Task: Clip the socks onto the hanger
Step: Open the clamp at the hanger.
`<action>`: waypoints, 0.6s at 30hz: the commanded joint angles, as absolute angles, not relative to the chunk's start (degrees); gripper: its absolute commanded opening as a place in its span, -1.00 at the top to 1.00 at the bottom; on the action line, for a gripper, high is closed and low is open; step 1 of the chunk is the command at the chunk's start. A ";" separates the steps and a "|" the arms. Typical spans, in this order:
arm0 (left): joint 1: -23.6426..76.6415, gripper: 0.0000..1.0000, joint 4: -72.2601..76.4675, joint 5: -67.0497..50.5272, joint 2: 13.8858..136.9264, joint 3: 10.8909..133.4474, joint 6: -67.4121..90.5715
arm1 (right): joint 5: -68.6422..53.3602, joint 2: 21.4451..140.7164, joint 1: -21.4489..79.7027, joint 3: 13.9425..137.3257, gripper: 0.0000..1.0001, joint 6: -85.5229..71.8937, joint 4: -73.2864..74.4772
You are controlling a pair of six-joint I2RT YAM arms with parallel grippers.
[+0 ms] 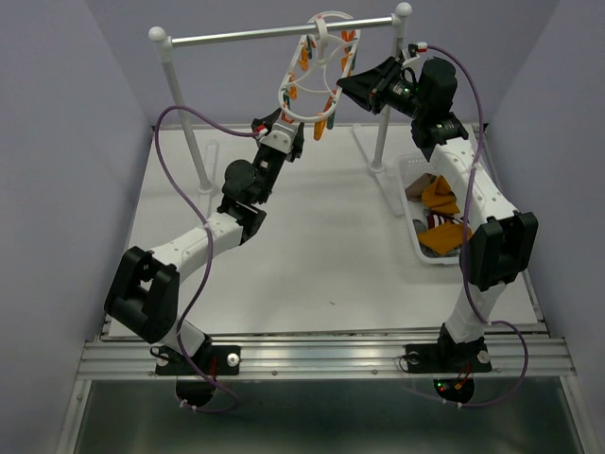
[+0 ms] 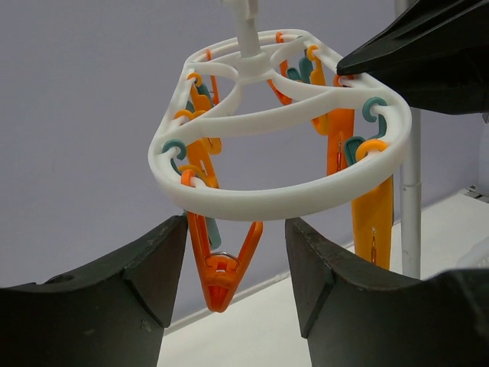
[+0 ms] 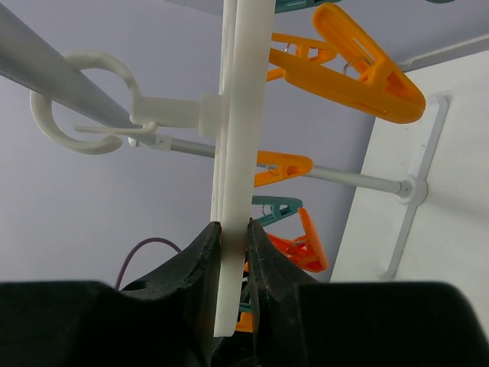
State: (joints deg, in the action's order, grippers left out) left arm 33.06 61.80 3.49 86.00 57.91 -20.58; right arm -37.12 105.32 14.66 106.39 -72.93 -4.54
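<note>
Lilac walls, white table (image 1: 312,255), silver rail (image 1: 246,36) on posts at the far edge. The hanger (image 2: 283,200) hangs from that rail by its hook, ring tipped rather than level. The right pincer (image 3: 234,233) is closed tight on the ring's rim, which sits edge-on btw its fingers. The left pincer (image 2: 237,229) stands apart w/ nothing held: one orange clip (image 2: 221,275) hangs right btw its fingers, touching neither. That clip's long axis is approx. vertical, closed tip down toward the table, spread legs up at the ring. The fingers sit either side of it, so a squeeze looks lined up. The socks (image 1: 444,213) lie in the white basket (image 1: 406,203), R side of the table, well apart from the hanger & nearer the right arm.
</note>
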 commanded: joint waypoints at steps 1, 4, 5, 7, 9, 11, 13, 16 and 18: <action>32.96 -0.29 64.86 3.51 83.41 60.21 -19.51 | -41.66 102.48 15.03 107.14 0.52 -71.98 -7.12; 32.87 -0.27 64.95 4.39 83.15 60.03 -19.42 | -41.92 102.48 15.03 107.05 0.53 -71.89 -7.12; 32.87 -0.26 64.69 4.31 82.97 60.12 -19.34 | -41.92 102.48 15.03 107.05 0.53 -71.81 -7.12; 32.87 -0.24 64.51 4.39 82.88 60.29 -19.34 | -42.01 102.48 15.03 107.05 0.53 -71.63 -7.12; 32.87 -0.20 64.42 4.74 82.88 60.55 -19.34 | -42.01 102.48 15.03 107.05 0.53 -71.81 -7.12; 32.87 -0.04 64.25 5.18 82.97 60.91 -19.34 | -41.92 102.39 15.03 107.05 0.53 -71.72 -7.12; 32.87 -0.01 63.81 5.28 82.97 61.17 -19.07 | -41.92 102.48 15.03 106.88 0.53 -71.72 -7.12; 32.87 -0.01 63.37 5.54 82.88 61.61 -18.81 | -42.01 102.48 15.03 106.70 0.53 -71.72 -7.21; 32.87 -0.01 63.37 6.24 82.97 61.96 -18.37 | -42.01 102.48 15.03 106.61 0.53 -71.63 -7.29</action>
State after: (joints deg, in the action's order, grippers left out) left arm 32.99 60.58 4.75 85.97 58.70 -18.96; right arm -37.54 105.32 14.63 106.39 -72.90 -4.54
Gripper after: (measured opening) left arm 0.505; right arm 0.242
